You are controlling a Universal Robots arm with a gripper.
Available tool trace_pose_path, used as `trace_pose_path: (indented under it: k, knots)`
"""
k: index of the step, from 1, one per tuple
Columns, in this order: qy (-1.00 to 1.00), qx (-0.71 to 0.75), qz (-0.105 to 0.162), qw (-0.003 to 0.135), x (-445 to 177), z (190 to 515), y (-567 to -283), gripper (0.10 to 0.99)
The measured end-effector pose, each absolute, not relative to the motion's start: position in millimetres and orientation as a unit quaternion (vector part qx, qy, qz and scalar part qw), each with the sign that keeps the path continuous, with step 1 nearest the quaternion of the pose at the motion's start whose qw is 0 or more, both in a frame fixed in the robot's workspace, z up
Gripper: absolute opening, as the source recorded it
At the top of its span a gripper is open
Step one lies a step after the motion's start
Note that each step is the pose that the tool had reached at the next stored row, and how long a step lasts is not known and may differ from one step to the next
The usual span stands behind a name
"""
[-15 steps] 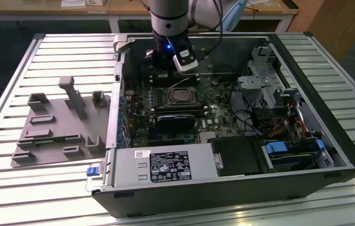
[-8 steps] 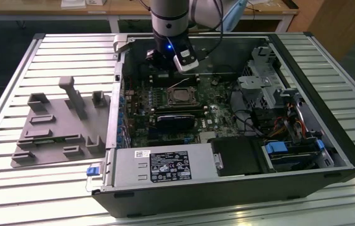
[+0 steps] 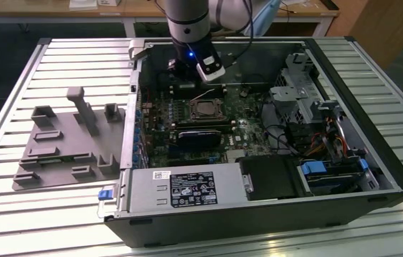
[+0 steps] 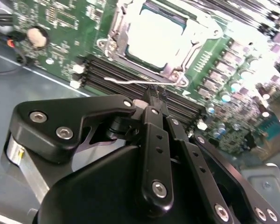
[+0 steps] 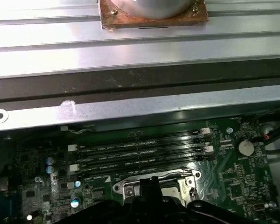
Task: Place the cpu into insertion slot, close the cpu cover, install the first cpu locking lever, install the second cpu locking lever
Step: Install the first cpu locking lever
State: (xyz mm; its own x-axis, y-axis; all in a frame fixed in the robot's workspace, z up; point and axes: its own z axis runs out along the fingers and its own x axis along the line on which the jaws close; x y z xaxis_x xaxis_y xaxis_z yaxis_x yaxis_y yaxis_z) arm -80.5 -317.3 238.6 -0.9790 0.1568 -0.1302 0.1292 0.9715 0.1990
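Note:
The cpu (image 4: 154, 35) lies in the insertion slot (image 3: 207, 110) on the green board, its pale face showing through the cut-out. The silver cpu cover (image 4: 115, 35) lies down around it. A thin wire locking lever (image 4: 126, 81) runs along the socket's edge beside the memory slots. My gripper (image 4: 154, 95) is shut, with its black fingertips right at that lever, on the memory-slot side of the socket. In the exterior view the gripper (image 3: 184, 79) hangs inside the case just behind the socket. The first wrist view shows the socket (image 5: 154, 182) directly beyond the gripper.
Long black memory slots (image 5: 140, 154) lie between the socket and the case wall (image 5: 130, 109). A black card (image 3: 201, 136) sits in front of the socket, a power supply (image 3: 183, 187) at the case front, drive cages (image 3: 308, 96) on the exterior view's right. A grey fixture plate (image 3: 66, 144) lies on the slatted table.

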Motion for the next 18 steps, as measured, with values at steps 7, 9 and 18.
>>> trace_pose_path:
  k: [7, 9, 18]
  knots:
    - [0.989, 0.071, 0.096, 0.087, -81, 231, -317, 0.102]
    - [0.989, 0.071, 0.096, 0.088, -81, 229, -317, 0.102]
    - [0.989, 0.071, 0.096, 0.088, -77, 225, -317, 0.102]
